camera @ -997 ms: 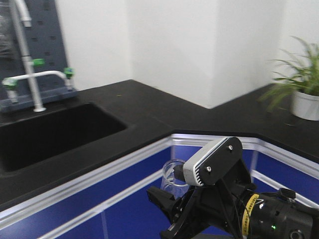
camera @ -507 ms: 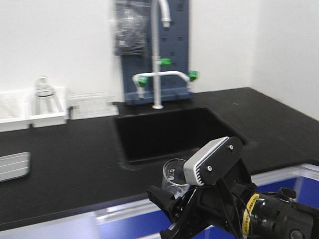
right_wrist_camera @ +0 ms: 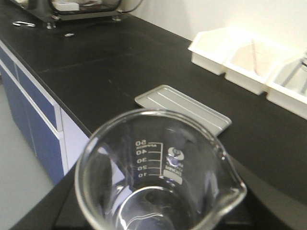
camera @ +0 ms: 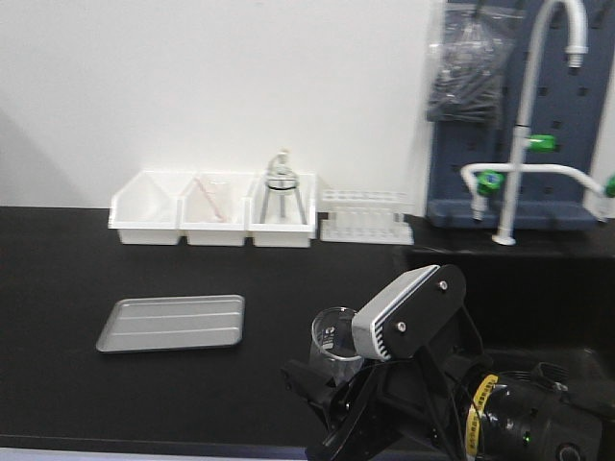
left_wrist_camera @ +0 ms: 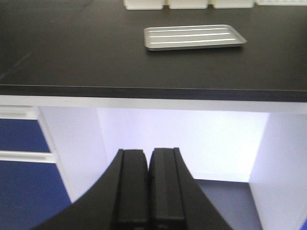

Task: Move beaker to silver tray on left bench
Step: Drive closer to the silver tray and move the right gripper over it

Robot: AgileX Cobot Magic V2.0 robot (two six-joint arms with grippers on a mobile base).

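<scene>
Now the right gripper (camera: 335, 380) is holding the beaker (camera: 334, 346) upright, fingers clamped low on it, right of the silver tray (camera: 171, 323) near the counter (camera: 58, 259) edge; carrying it level and lowering gently looks wise; left fingers (left_wrist_camera: 134, 189) are resting together.

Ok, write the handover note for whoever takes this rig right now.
Left gripper: shut, empty, higher than the bench top.
Right gripper: shut on the beaker, which is upright, empty and in the air.
Silver tray: empty, flat on the left bench, to the beaker's left in the front view.
Done: beaker in hand.
Left: carry it over the tray, set it down, release.
</scene>
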